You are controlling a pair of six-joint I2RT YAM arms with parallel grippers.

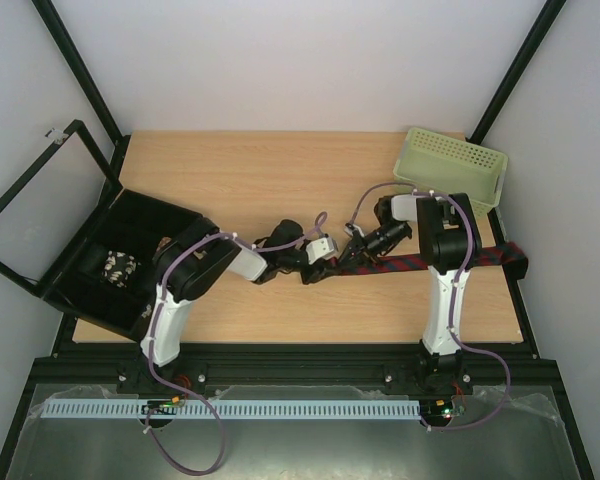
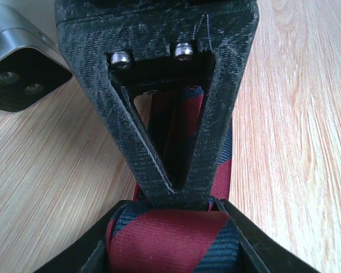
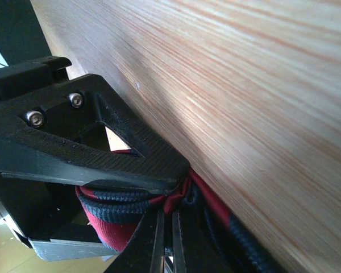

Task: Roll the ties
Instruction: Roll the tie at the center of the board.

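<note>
Ties: one dark red tie with navy diagonal stripes is lying across the right half of the table, and its far end is reaching the right edge.
Rolled end: in the right wrist view the tie's left end is sitting in a small red and navy coil, right where the two grippers are meeting near the middle of the table.
Left gripper: its two fingers are pressing against both sides of the striped cloth, clamping it.
Right gripper: its fingers are sitting tight together and pinching the tie just beside the coil.
Grippers: two of them, tip to tip and almost touching.
In the way: the right arm is crossing over the tie and hiding part of its length from above.
Basket: one pale green perforated basket is sitting at the far right corner.
Box: one black box is standing at the left edge with its lid swung open.
Inside the box: one small patterned bundle is showing, too small to tell what it is.
</note>
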